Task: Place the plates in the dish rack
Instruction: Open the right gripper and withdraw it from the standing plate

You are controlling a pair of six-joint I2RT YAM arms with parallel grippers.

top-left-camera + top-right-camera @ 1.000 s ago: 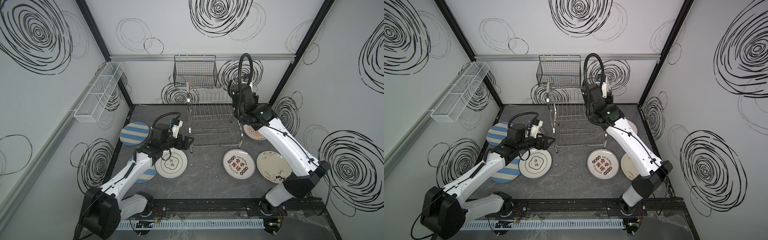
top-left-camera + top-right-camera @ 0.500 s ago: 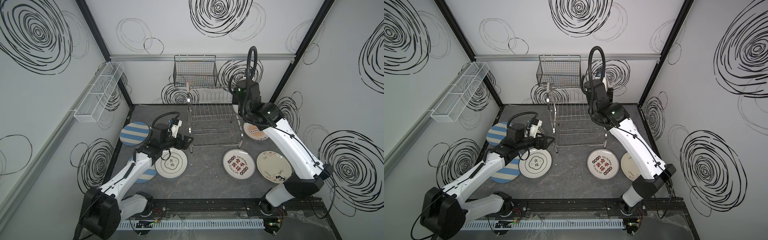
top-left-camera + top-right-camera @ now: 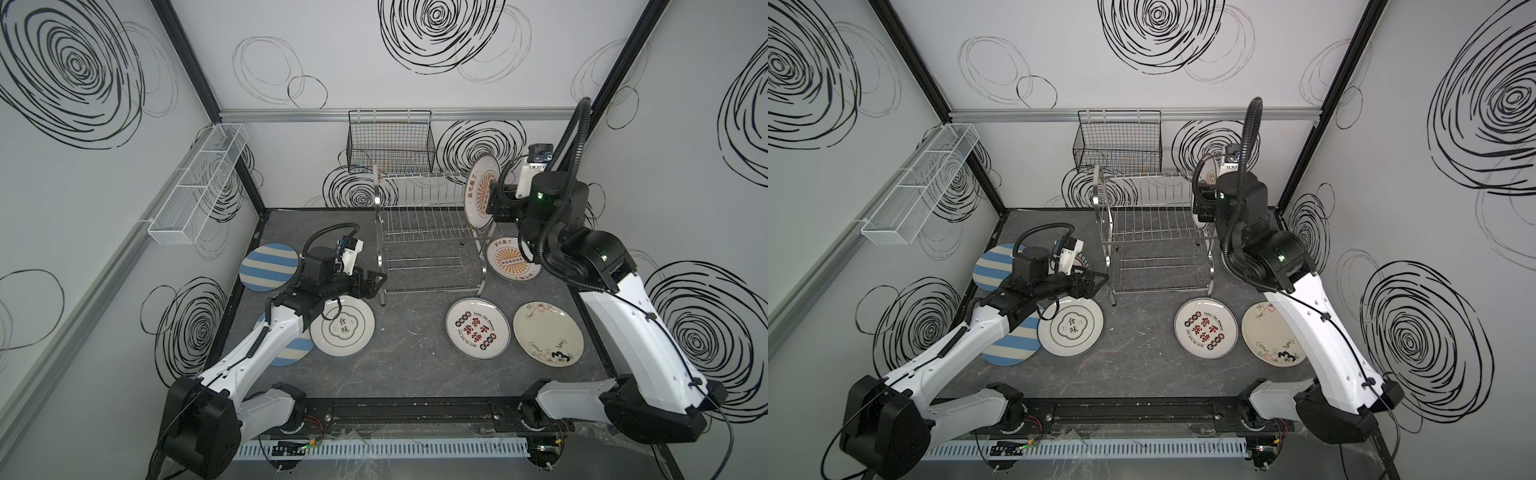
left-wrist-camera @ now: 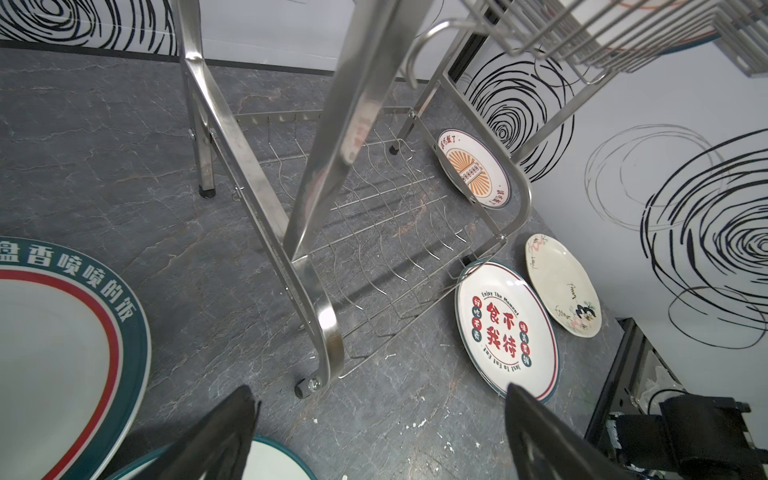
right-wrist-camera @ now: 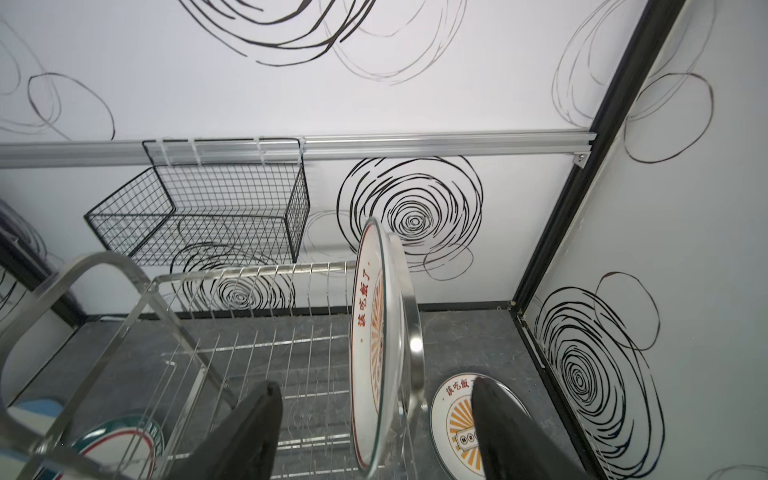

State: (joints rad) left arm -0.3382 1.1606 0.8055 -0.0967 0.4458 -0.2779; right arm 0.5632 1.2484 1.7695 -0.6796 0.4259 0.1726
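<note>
- Steel wires of the dish rack [image 3: 424,210] are holding one sunburst plate [image 3: 480,193] upright in the upper tier, in the end slot just beside the right-hand arched frame.
- Your right gripper [image 5: 376,384] is hanging at that plate with its fingers spread wide, one on each side. In the right wrist view neither finger is touching it.
- Your left gripper [image 3: 376,283] is hovering low near the rack's front left leg, its fingers standing apart with nothing between them.
- You are seeing a second sunburst plate [image 3: 509,261] lying flat on the grey table [image 3: 415,374], just beside the rack's right side and partly hidden by your right arm.
- In front of the rack, a red-lettered plate [image 3: 478,328] and a flowered cream plate [image 3: 547,334] are lying side by side.
- Near your left arm, a white ringed plate [image 3: 343,326] is lying just beside a blue-striped plate [image 3: 295,349] that the arm is partly covering.
- Another striped plate [image 3: 269,268] is lying at the table's left edge.
- Your left wrist view is showing a green-rimmed plate [image 4: 62,353] lying flat near the rack's left side.
</note>
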